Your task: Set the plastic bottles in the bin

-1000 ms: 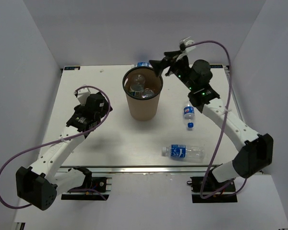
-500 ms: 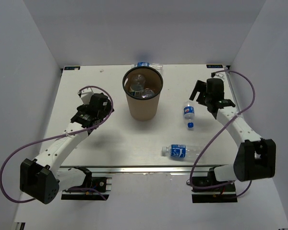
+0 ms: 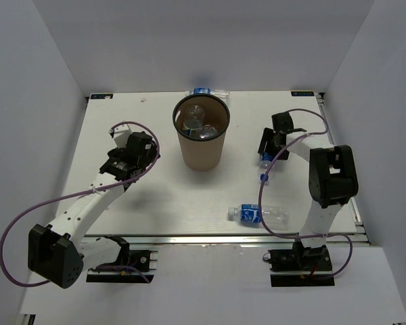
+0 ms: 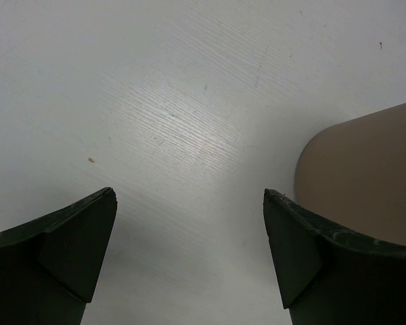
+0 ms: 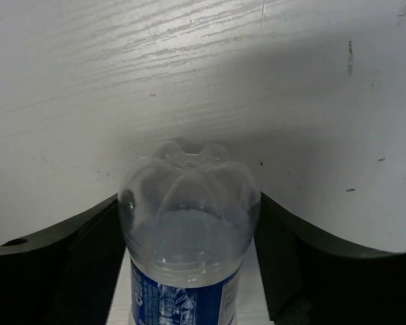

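Bottle (image 5: 188, 233) now lies between descended right jaws, grip unclear; left jaws apart.

The bin (image 3: 201, 139) stands mid-table (image 3: 189, 196) with bottles (image 3: 196, 122) in it and 1 rear bottle (image 3: 206, 91) behind it. To its right, 1 right bottle (image 5: 186, 230) lies between the right end effector's (image 3: 267, 150) fingers. A front bottle (image 3: 258, 214) lies nearer the front edge. The left end effector (image 4: 189, 196) is left of the bin.

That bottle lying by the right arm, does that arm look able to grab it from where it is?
Probably yes. The right gripper sits low over the bottle, one finger on each side and the bottle in between; whether it grips yet is unclear.
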